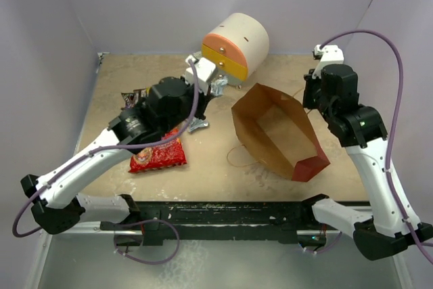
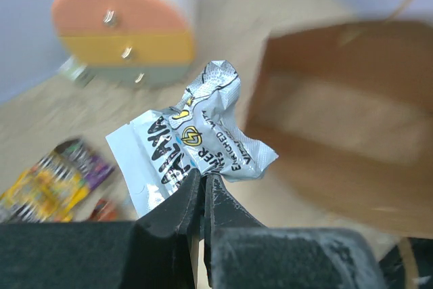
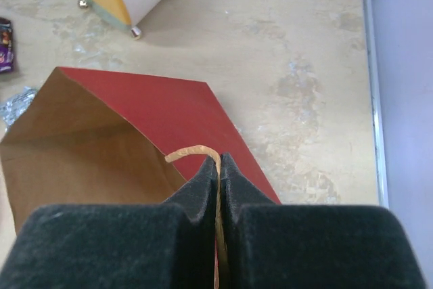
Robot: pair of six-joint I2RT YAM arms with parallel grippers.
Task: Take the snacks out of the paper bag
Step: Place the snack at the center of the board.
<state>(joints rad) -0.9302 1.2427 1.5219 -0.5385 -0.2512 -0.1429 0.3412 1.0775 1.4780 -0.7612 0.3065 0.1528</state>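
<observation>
The left pincer point(image 2: 203, 182) is clamping its jaws together on the lower edge of a silver foil packet point(image 2: 193, 141), which is hanging crumpled above the bench point(image 1: 223, 167), outside the paper bag point(image 1: 308, 166) and between the bag's mouth and the round white cabinet point(image 1: 238, 44). The right pincer point(image 3: 218, 167) is pinching shut on the bag's string handle point(image 3: 193, 152), with the bag upright, mouth facing up; no packet is showing in the part of its brown inside that the overhead view takes in.

The step in hand looks like setting this packet down. The grip is thin and at the very edge of the foil, so a slow carry and a low release should be kinder than a drop, and the jaws should be parting only once the packet is over bare bench.

The other snacks are lying left of the bag: the red crisp packet point(image 1: 159, 156) near the front, the small candy packets point(image 1: 133, 97) further back, a second foil packet point(image 1: 200, 125) just beside the red one. Open room is showing to the left of the bag and toward the near edge; the cabinet is crowding the back, and the left wall is close behind the candy.
</observation>
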